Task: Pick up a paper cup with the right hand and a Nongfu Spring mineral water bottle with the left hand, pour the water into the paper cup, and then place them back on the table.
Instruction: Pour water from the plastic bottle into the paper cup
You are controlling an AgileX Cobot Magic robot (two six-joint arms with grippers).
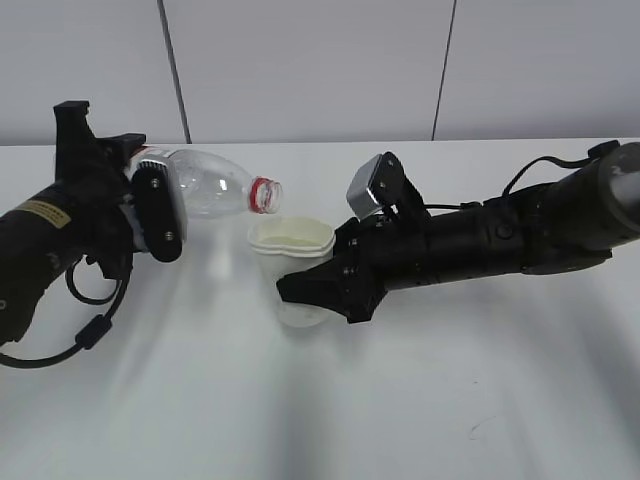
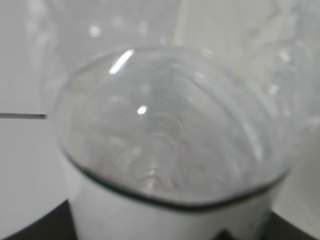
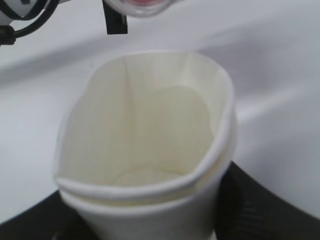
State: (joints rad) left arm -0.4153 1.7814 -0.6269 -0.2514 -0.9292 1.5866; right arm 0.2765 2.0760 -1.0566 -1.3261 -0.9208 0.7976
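From outside, the left hand (image 1: 150,215) clamps the Nongfu Spring mineral water bottle (image 1: 215,190) tipped sideways, mouth just above the paper cup (image 1: 290,250), which the right hand (image 1: 325,290) pinches over the table (image 1: 300,400). The left wrist view shows mostly blurred clear plastic. The right wrist view looks into the squeezed cup (rim dented).

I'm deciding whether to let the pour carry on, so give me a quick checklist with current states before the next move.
1. Left end effector grips the Nongfu Spring mineral water bottle: ok.
2. Right end effector grips the paper cup: ok, though the rim is squeezed out of round.
3. Bottle tipped, mouth at the cup's rim: ok.
4. Mouth directly over the opening: cannot tell.
5. Water flowing: cannot tell.
6. Spill on the table: none seen, ok.
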